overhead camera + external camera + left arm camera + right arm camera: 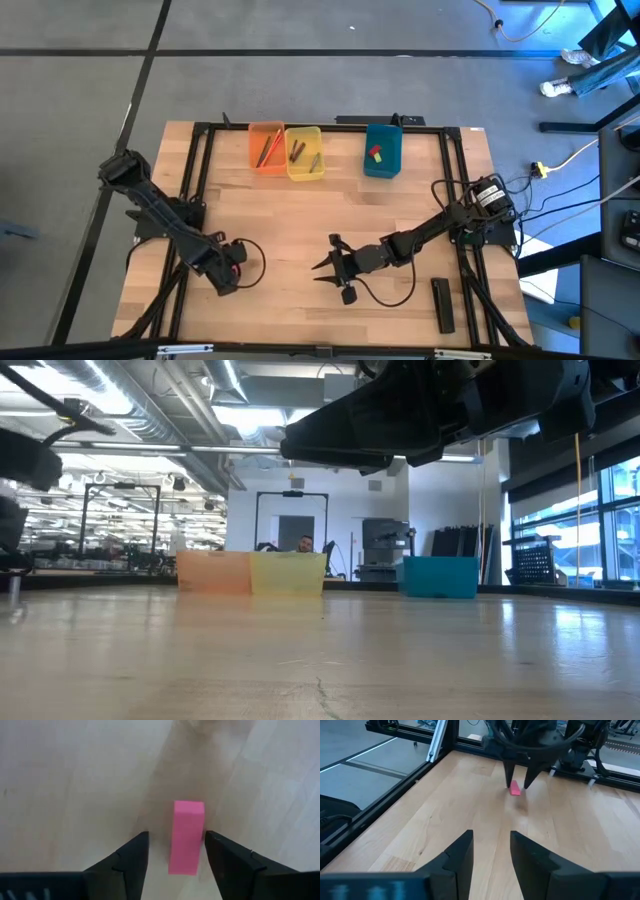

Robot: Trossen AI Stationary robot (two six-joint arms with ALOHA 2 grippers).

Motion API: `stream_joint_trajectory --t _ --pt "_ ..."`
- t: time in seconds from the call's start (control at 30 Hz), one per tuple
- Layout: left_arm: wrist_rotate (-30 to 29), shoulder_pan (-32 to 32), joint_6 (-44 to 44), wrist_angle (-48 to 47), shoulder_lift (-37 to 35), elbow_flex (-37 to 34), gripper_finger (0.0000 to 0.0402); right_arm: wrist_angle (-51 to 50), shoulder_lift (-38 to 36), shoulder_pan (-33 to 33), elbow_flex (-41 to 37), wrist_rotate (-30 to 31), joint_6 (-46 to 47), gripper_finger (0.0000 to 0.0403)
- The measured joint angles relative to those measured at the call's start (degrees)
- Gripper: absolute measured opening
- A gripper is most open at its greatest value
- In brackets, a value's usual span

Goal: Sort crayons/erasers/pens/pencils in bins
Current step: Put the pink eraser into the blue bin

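While the three translucent plastic bins (300, 152) already hold items, my left gripper (175, 852) stands spread around one small pink rectangular eraser (186, 837) lying unsorted on the tabletop.

Your left gripper (240, 262) sits low over the wooden table (300, 215), and your right gripper (326, 267) points at it from well apart, fingers spread. Far ahead of both, along the back edge, stand the orange bin (265, 148) and yellow bin (304, 152) touching, the blue bin (382, 150) apart. Behind your right gripper, by the arm's base, lies a black bar (443, 305).
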Motion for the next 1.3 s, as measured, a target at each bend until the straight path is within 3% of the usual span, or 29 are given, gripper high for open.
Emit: stream_joint_trajectory --t 0.13,0.27,0.7,1.3 --pt "-0.5 -1.0 0.0 4.7 -0.5 -3.2 0.0191 0.0 0.0 0.0 0.0 0.0 0.0 0.0131" --pt "-0.4 -1.9 0.0 3.6 -0.3 -3.1 0.0182 0.0 0.0 0.0 0.0 0.0 -0.2 0.0131" --pt "-0.4 -1.1 1.5 1.5 0.1 -1.0 0.0109 0.0 0.0 -0.2 0.0 0.0 -0.5 0.0131" --pt "-5.1 2.2 9.4 5.5 0.2 0.2 0.0091 0.0 0.0 -1.3 0.0 0.1 -1.6 0.0131"
